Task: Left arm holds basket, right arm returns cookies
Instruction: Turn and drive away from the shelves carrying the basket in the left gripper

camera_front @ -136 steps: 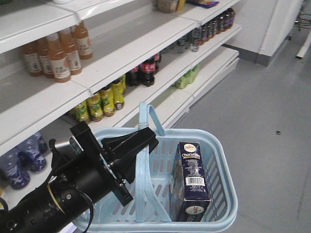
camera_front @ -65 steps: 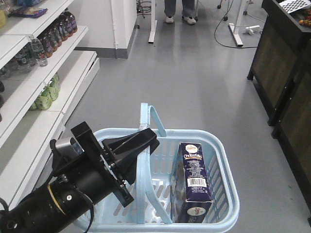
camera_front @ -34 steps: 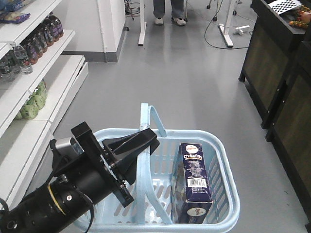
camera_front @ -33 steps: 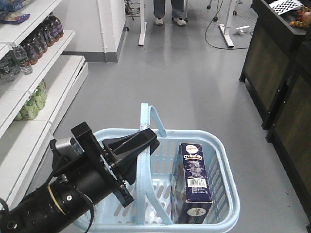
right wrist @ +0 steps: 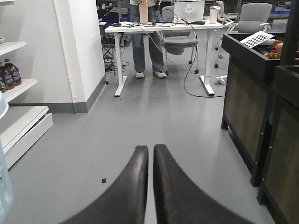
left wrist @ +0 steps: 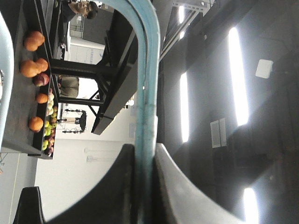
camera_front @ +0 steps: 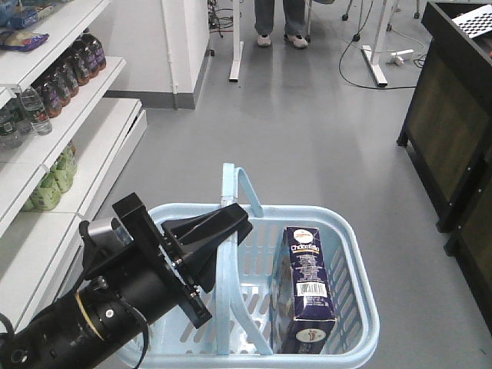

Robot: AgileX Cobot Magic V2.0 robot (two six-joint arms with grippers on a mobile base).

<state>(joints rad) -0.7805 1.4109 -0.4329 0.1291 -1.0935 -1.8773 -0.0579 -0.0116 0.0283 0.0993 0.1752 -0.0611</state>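
The light blue basket [camera_front: 307,209] hangs at the bottom of the front view, above the grey floor. My left gripper [camera_front: 238,219] is shut on one of the basket's thin handles [camera_front: 242,184]. In the left wrist view the same handle [left wrist: 148,70] runs up from between the two closed fingers of that gripper [left wrist: 145,148]. The cookies [camera_front: 306,284], a tall navy box with a barcode, stand upright in the right half of the basket. My right gripper [right wrist: 151,148] shows only in its own wrist view, shut on nothing and pointing along the floor.
White shelves [camera_front: 46,92] with bottled drinks line the left side. A dark cabinet [camera_front: 453,146] stands on the right. At the far end are white desk legs [camera_front: 234,38], cables and a person's legs [camera_front: 280,19]. Grey floor lies ahead.
The view has swung from facing the drink shelves to looking down the aisle, then shifted slightly back in the last half second. The basket, cookies and left gripper keep their places in the view.
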